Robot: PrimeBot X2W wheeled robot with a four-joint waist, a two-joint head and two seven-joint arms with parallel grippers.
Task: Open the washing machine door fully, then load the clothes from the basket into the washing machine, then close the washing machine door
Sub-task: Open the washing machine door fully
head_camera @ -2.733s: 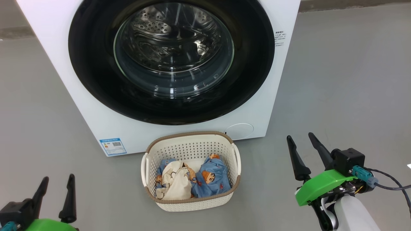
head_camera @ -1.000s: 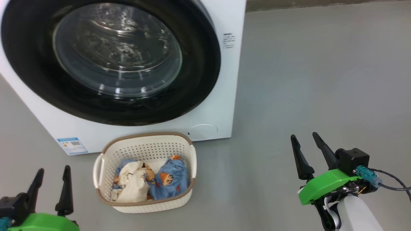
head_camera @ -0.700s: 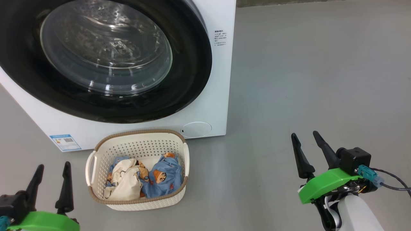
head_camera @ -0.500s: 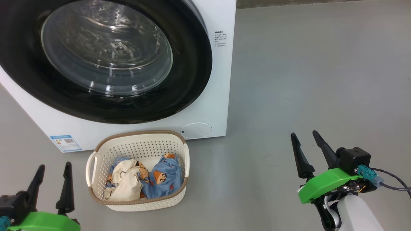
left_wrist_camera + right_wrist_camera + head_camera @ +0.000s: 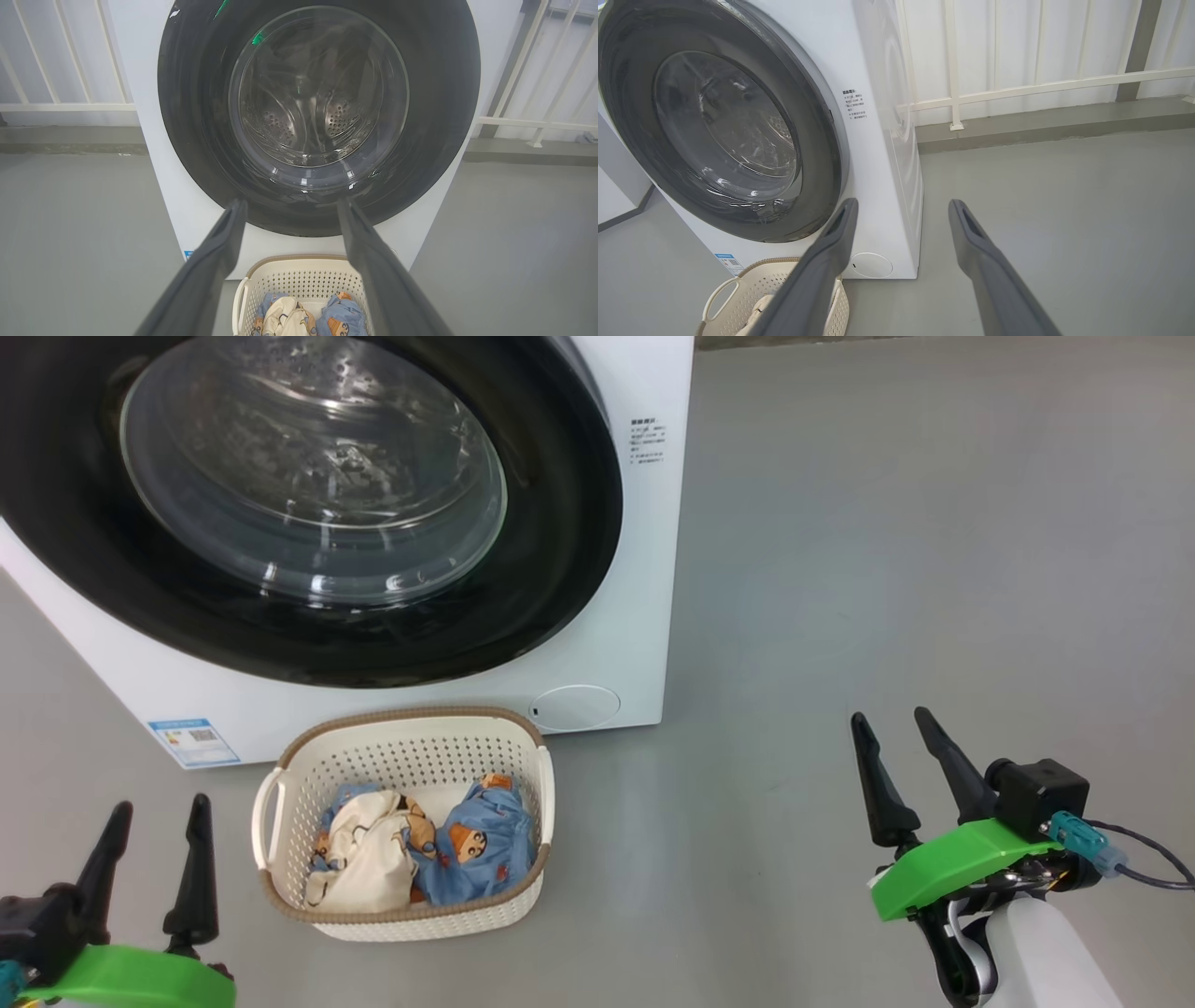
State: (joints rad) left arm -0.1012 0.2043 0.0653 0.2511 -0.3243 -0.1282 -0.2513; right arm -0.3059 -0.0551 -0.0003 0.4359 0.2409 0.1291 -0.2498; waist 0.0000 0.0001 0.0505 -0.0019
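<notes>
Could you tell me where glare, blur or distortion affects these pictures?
Head view: sharp, evenly lit floor; bright glints on the washing machine door glass. Left wrist view: the left gripper is blurred close up, and the railing bars splay with lens distortion. Right wrist view: right gripper similarly soft.

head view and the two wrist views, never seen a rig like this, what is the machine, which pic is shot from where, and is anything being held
This is a wheeled robot with two arms, each ending in a gripper with two dark fingers. The head view looks down from its head: the left gripper is at the lower left and the right gripper at the lower right. Each wrist view looks along that arm's own fingers, here toward the washer. The white washer stands on a grey floor, and its round door is shut. In front of it sits a cream basket with two bear-print clothes inside. Both grippers are open and hold nothing.
</notes>
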